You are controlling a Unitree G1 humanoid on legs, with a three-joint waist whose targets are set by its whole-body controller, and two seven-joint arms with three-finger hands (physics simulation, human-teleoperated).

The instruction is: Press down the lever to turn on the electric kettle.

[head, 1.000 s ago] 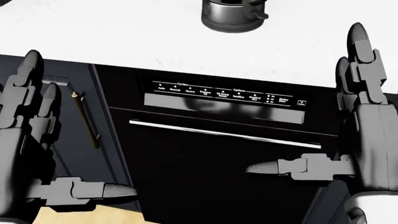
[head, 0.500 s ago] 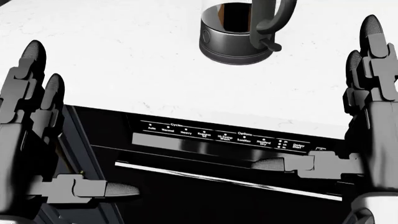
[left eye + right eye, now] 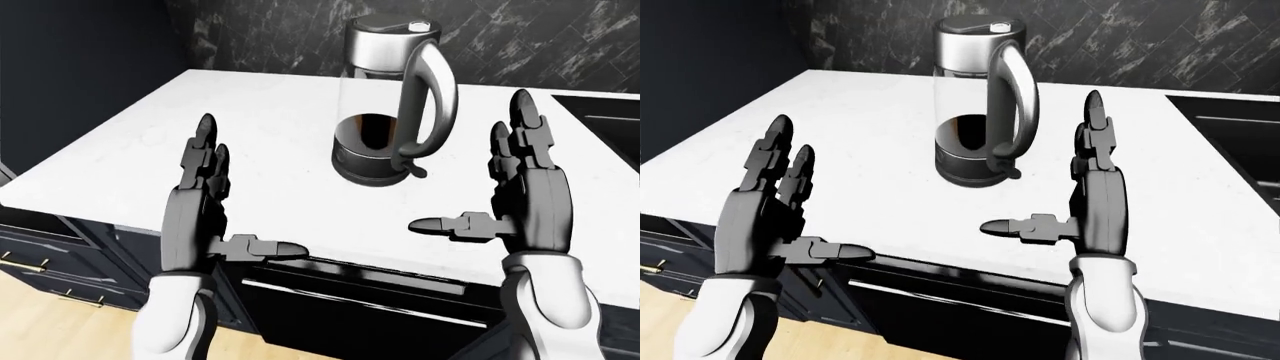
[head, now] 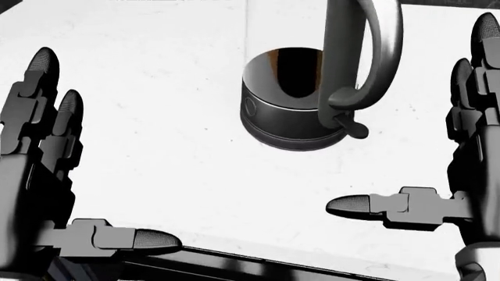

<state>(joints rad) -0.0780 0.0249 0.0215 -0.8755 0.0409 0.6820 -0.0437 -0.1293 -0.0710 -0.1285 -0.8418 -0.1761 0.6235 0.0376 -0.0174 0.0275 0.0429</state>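
Note:
The electric kettle [image 3: 388,90] stands upright on the white counter [image 3: 240,127]. It has a glass body, a metal lid, a grey loop handle and a dark base [image 4: 285,117]. Its small lever [image 4: 353,126] sticks out at the foot of the handle, toward me. My left hand [image 3: 235,199] is open, fingers up and thumb pointing right, to the left of the kettle and below it in the left-eye view. My right hand [image 3: 480,176] is open, thumb pointing left, just right of the handle. Neither hand touches the kettle.
A black dishwasher [image 3: 380,315] sits under the counter edge. Dark drawers with brass handles [image 3: 40,262] are at lower left above a wooden floor [image 3: 60,334]. A black cooktop [image 3: 610,124] lies at the right. A dark marble wall [image 3: 280,30] rises behind the counter.
The head view has shifted up and closer: the dishwasher panel has slid out at the bottom and the kettle's base and lever now fill the upper middle. Both hands stay open.

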